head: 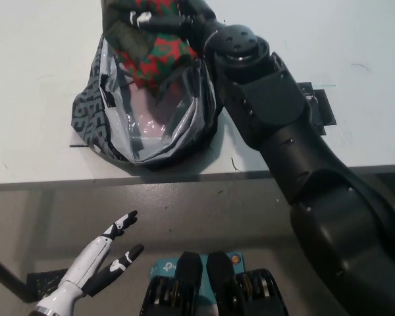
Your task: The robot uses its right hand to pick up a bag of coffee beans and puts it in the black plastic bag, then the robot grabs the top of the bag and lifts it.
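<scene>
A white table [33, 85] fills the upper part of the head view, its near edge running across the middle; below that edge lies a grey-brown floor [204, 210].

Nearest, at the lower left, the robot's white left hand [95, 270] rests low above the floor, well apart from the table, its dark-tipped fingers spread and holding nothing.

On the table, just behind the near edge, sits the black plastic bag [92, 122], its mouth gaping wide toward the camera. The inner lining [151, 125] looks shiny and silvery with a pinkish sheen at the bottom, and the dark outer skin carries a grey pattern on its left flank.

To the right, the black right arm [283, 131] rises from the bottom right corner and reaches across the table toward the bag's far rim. A dark flat patch [319, 108] lies on the table just beside the arm, partly covered by it.

Farthest, at the top of the picture, the right hand [178, 16] has its fingers clasped around the bag of coffee beans [155, 56], a red and green patterned pack. The pack hangs tilted over the far side of the bag's opening, its lower end dipping into the mouth.
</scene>
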